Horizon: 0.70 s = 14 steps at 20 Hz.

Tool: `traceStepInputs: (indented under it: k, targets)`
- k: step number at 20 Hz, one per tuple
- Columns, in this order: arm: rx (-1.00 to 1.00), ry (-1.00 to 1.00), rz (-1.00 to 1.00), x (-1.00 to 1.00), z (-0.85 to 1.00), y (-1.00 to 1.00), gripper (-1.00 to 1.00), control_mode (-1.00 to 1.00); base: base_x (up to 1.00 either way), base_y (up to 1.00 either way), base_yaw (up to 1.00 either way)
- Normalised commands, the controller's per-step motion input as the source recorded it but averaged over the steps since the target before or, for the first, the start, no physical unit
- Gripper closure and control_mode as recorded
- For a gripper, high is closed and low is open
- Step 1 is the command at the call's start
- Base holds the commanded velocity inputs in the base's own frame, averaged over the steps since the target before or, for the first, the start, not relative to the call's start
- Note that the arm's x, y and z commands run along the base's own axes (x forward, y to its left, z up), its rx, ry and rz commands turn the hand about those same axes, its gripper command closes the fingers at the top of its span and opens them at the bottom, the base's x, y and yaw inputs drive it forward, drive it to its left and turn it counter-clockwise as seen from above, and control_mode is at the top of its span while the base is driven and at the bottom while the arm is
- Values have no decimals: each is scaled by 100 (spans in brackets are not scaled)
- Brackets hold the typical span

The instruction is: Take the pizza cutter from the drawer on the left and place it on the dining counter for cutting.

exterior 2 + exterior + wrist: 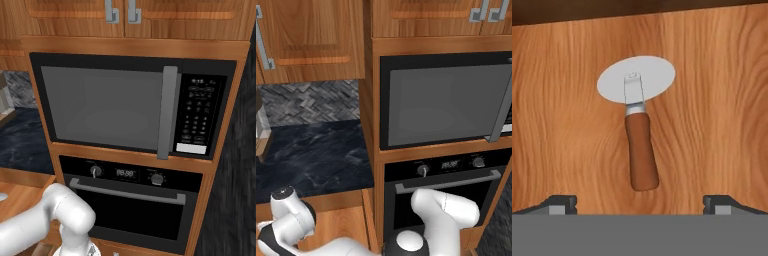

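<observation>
Left base view: the white arm bends low in front of a built-in oven (441,192), with a microwave (443,100) above it and a black marble counter (311,157) to the left.

Right base view: the same microwave (130,110) sits over the oven (130,205).

Hand view: the pizza cutter (638,120) lies flat on the wooden drawer floor (562,125), its brown handle toward the gripper (640,204). The fingertips (562,204) stand wide apart, holding nothing, the cutter between and just beyond them.

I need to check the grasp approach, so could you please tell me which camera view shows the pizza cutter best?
The hand view: the pizza cutter lies flat on the wooden drawer floor, round blade away from the camera and brown handle toward the open gripper. The right base view gives only a sliver of its blade, the left base view nothing of it.
</observation>
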Motion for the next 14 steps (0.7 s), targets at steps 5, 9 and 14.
traceStepInputs:
  k: [5,9,14]
  targets:
    - [0,0,0,3,-32,0,-100,-100,0,0,0]
    - [0,0,0,0,-26,0,-100,-100,0,0,0]
    - [0,0,0,2,-20,0,-100,-100,0,0,0]
